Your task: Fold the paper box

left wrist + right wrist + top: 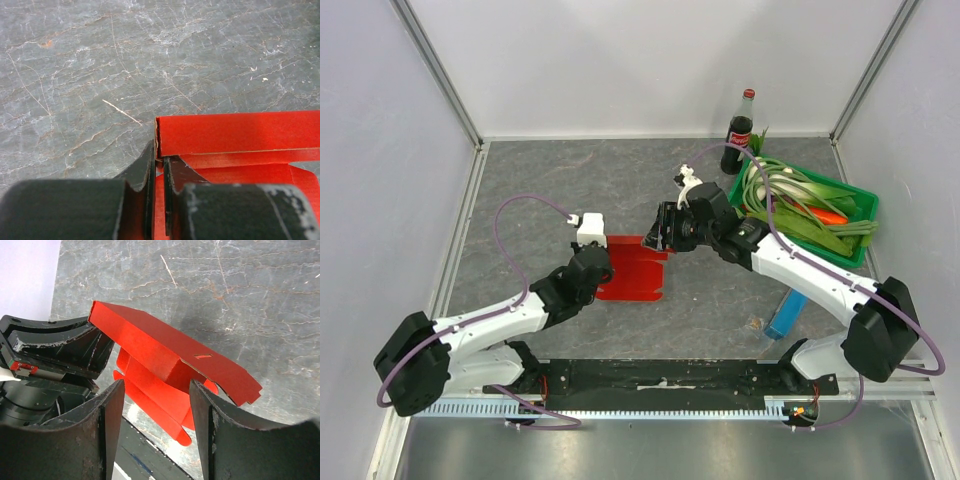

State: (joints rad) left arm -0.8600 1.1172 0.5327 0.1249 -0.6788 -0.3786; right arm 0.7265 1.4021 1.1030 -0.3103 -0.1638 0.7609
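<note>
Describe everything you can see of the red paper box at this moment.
The paper box is bright red thin cardboard, partly folded, with panels bent up along creases. Its near part lies flat on the grey table. The right wrist view shows a small slot and rounded tabs. It sits mid-table between the two arms. The left gripper is pinched shut on one edge at a corner. The right gripper is open by the raised far corner, and contact there cannot be told.

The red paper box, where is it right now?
In the top view the paper box sits at the middle of the table, the left gripper pinching its left side and the right gripper open at its far right corner.
</note>
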